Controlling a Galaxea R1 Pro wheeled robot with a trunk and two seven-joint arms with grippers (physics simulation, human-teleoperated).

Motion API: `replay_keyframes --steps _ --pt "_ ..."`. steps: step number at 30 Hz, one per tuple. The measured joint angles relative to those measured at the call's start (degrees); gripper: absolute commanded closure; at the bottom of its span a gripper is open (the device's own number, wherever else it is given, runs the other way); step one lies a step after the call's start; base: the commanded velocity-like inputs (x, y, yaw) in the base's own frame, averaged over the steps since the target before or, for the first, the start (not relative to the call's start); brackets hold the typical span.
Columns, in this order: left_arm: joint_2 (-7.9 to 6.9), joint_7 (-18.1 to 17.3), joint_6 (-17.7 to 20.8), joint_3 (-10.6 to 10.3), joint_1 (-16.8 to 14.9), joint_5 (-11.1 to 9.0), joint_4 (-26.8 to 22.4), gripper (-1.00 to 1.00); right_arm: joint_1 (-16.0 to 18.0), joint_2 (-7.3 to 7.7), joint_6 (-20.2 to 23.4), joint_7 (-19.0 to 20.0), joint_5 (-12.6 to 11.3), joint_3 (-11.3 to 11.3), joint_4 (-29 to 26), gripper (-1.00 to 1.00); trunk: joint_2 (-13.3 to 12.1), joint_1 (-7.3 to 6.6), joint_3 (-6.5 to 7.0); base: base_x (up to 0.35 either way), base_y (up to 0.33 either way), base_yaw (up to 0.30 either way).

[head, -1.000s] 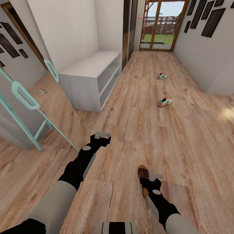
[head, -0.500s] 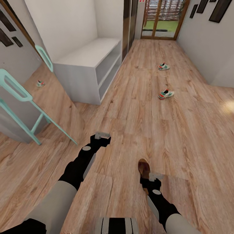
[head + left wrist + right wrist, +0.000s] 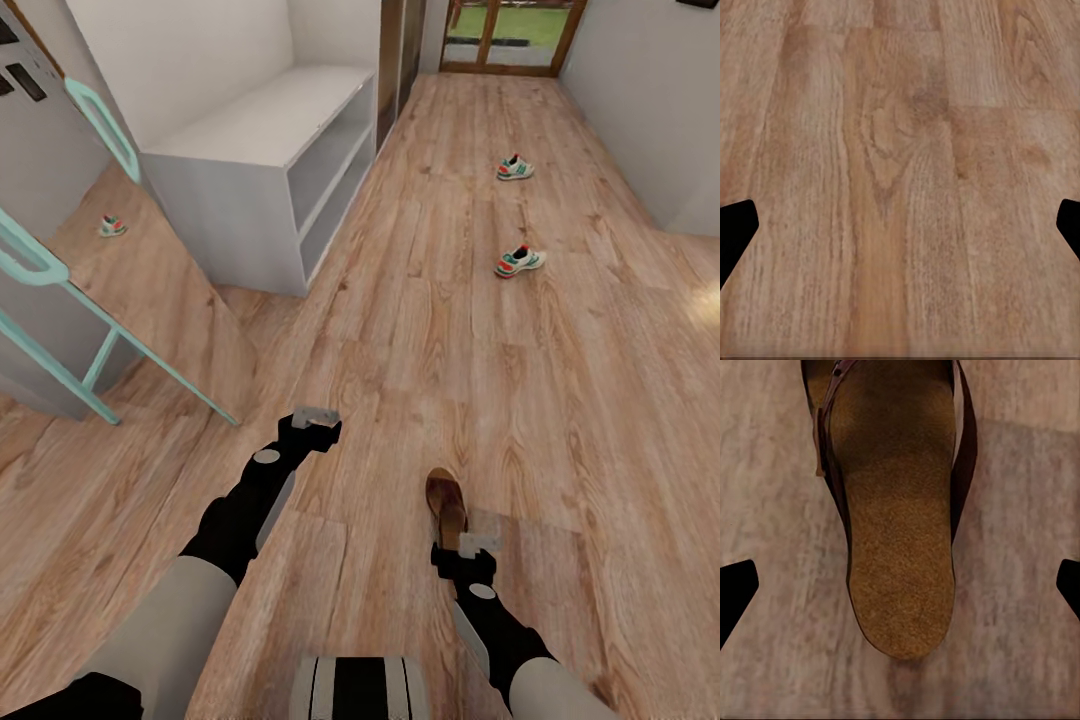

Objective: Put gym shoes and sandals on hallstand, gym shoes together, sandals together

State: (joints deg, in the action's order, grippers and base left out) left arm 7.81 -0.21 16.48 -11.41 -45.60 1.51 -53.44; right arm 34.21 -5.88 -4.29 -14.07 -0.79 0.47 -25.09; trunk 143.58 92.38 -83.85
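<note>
At about ten o'clock in the head view a mint-green tubular metal frame [image 3: 60, 300] leans by a grey wall, with a small sneaker-like shape [image 3: 111, 227] seen beyond it, too small to identify. At eleven o'clock stands the low pale grey-white bench-like hallstand [image 3: 262, 130], its flat top and two open shelf rows bare. The left gripper [image 3: 313, 418] hovers over the light brown wood-grain plank corridor floor [image 3: 400, 330] just left of centre; in the left wrist view its dark fingertips [image 3: 735, 236] sit at opposite edges of the picture, well apart, with bare planks between them.

At six o'clock, just right of centre, a flat dark brown leather-look sandal [image 3: 446, 505] lies on the floor, its long axis pointing roughly toward twelve. The right gripper [image 3: 476, 546] hangs right at the sandal's near end. In the right wrist view the sandal's tan footbed [image 3: 896, 547] and dark straps lie between the spread fingertips [image 3: 736, 589], which stand wide apart and clear of it.

Toward one o'clock, well away from the sandal, two white lace-up gym shoes with green stripes and red-orange patches rest on the floor: the nearer one [image 3: 519, 261] and the farther one [image 3: 515, 168], apart from each other and both off the hallstand
</note>
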Motion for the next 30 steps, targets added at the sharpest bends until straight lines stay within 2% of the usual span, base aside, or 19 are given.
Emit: replay_keyframes --steps 9,22,30 --pt "0.03 0.03 0.0 -0.07 0.08 0.0 0.0 -1.0 -0.05 0.0 0.0 0.03 0.06 0.0 0.0 -1.0 0.12 0.23 -2.82 0.0 0.0 0.0" --pt "0.1 0.05 -0.17 -0.07 0.16 0.0 -0.02 -1.0 -0.05 0.0 0.0 0.04 0.09 0.0 0.0 -1.0 0.12 0.23 -3.59 0.0 0.0 0.0" --pt "0.1 0.12 -0.25 -0.08 0.17 0.07 -0.21 -1.0 -0.05 0.0 0.0 0.0 0.09 0.0 0.0 -1.0 0.13 0.21 -3.61 0.137 0.0 0.0"
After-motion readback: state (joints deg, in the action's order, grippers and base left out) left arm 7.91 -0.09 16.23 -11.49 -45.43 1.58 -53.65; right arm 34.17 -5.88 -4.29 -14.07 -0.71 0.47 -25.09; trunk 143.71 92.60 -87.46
